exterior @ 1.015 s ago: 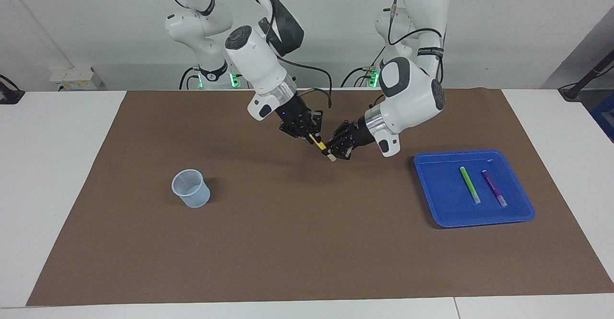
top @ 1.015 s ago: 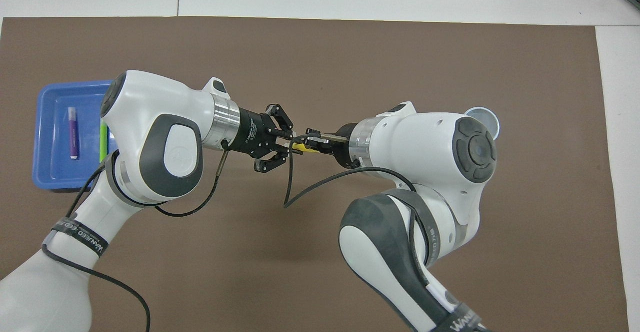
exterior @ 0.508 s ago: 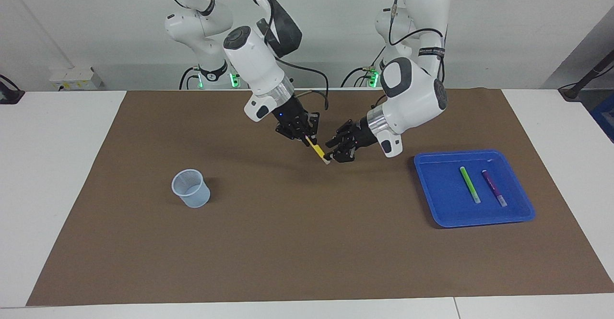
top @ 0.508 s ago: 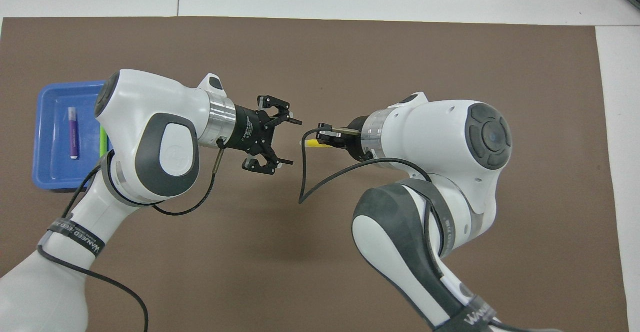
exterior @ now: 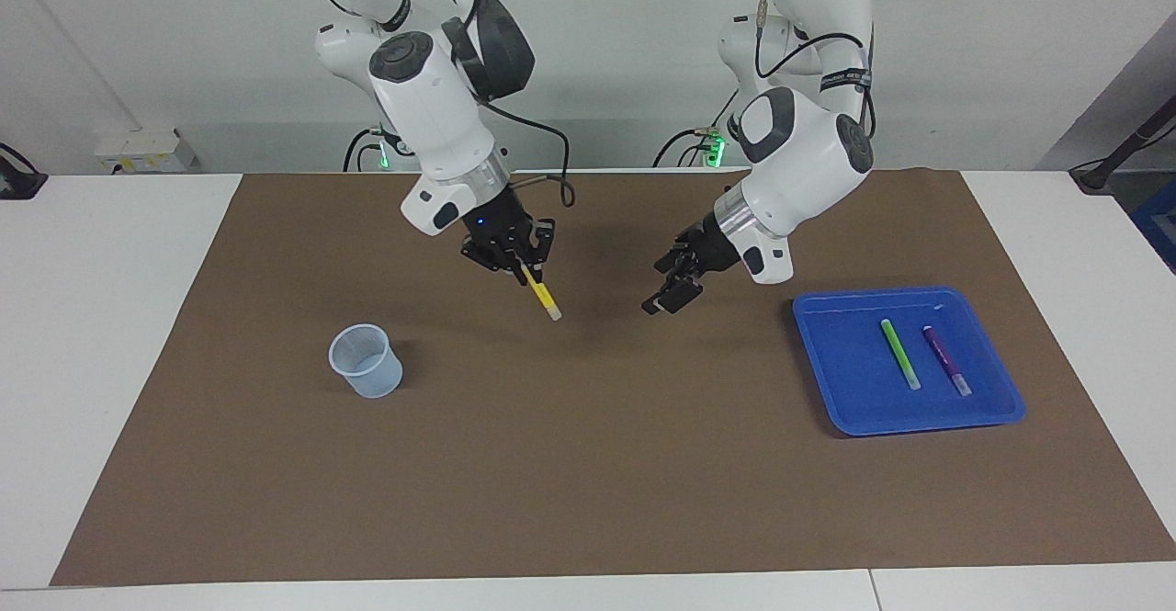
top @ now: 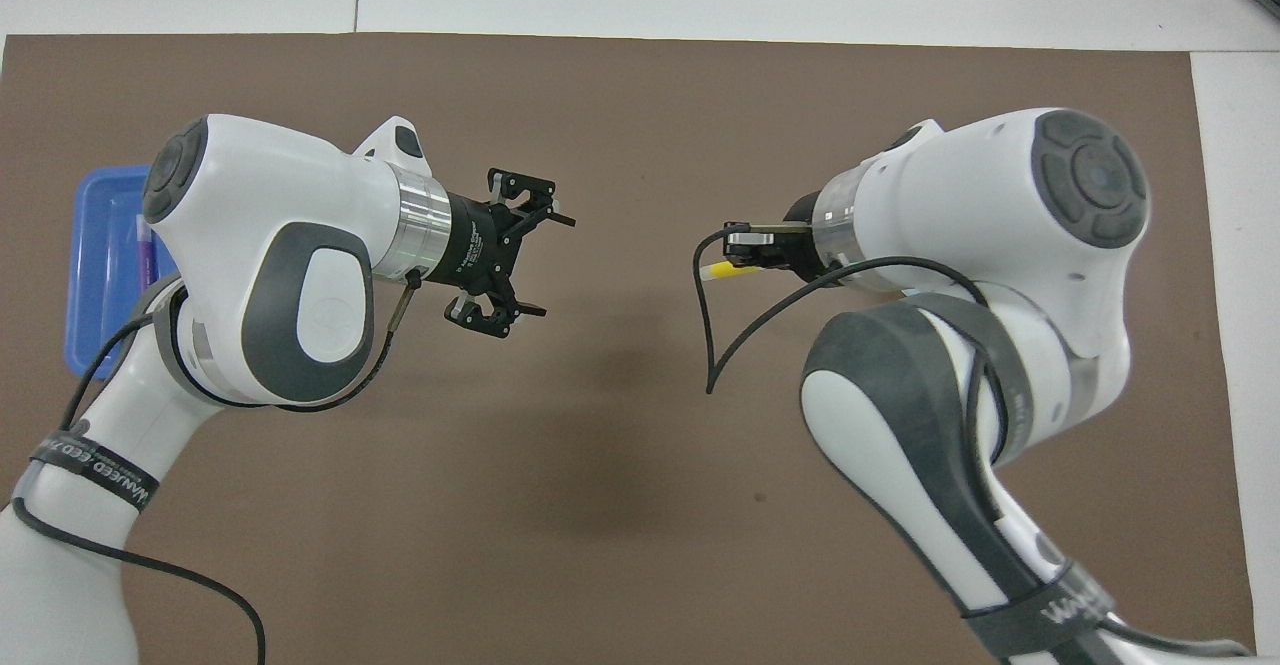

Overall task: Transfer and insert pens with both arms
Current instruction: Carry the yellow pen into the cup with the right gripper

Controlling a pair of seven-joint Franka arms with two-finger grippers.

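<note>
My right gripper [exterior: 522, 265] is shut on the upper end of the yellow pen [exterior: 542, 299], which hangs slanted with its pale end down, over the mat between the cup and the tray. In the overhead view the pen [top: 722, 271] sticks out of the right gripper [top: 742, 248]. My left gripper [exterior: 670, 294] is open and empty, in the air a short way from the pen, toward the tray; it also shows open in the overhead view [top: 552, 265]. The green pen [exterior: 899, 354] and the purple pen [exterior: 946, 361] lie side by side in the blue tray [exterior: 845, 363].
A pale blue plastic cup [exterior: 366, 360] stands upright on the brown mat [exterior: 588, 464] toward the right arm's end. In the overhead view my right arm hides the cup and my left arm covers part of the tray [top: 100, 295].
The left gripper let go of the yellow pen, opened and drew back toward the tray. The right gripper carried the pen away toward the cup's end.
</note>
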